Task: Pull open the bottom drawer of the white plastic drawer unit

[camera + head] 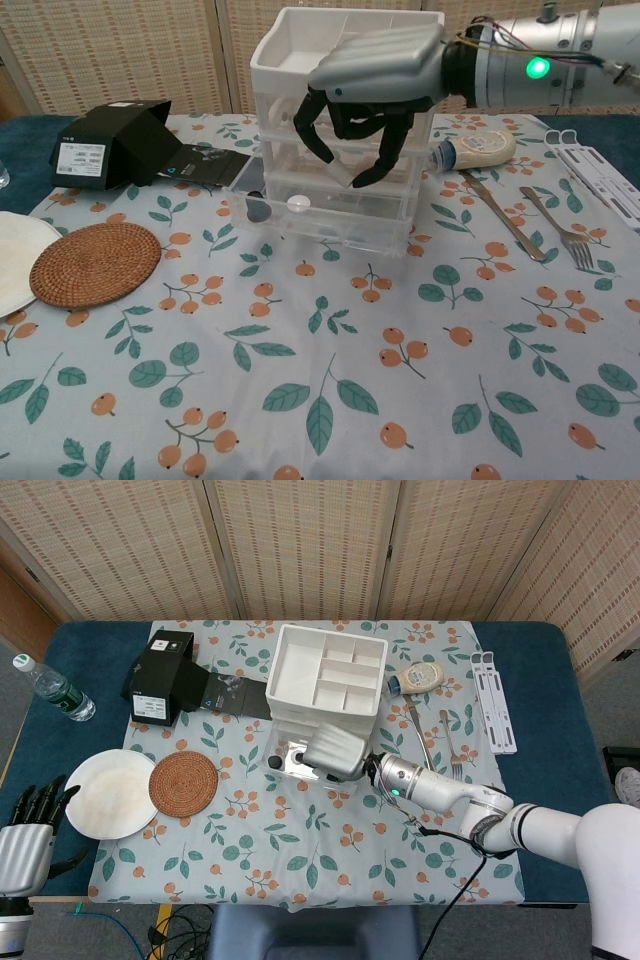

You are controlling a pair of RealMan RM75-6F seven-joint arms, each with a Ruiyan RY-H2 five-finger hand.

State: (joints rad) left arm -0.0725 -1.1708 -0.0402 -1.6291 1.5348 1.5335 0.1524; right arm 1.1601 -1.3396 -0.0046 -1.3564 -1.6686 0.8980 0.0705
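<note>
The white plastic drawer unit point(296, 676) point(274, 76) stands mid-table with a divided tray on top. Its clear bottom drawer point(287, 759) point(330, 226) sticks out toward me, with small round items inside. My right hand point(335, 748) point(385, 68) hovers above that drawer in front of the upper drawers, fingers hanging down curved and apart, holding a small white object and clear of the drawer front. My left hand point(25, 832) rests off the table's near left corner, fingers spread and empty; the chest view does not show it.
A black box point(160, 675) point(110, 140) lies left of the unit. A woven coaster point(184, 784) and white plate point(108, 793) sit front left, a water bottle point(52, 688) far left. A squeeze bottle point(418, 676), a knife, a fork point(448, 742) and a white rack point(493, 700) lie to the right.
</note>
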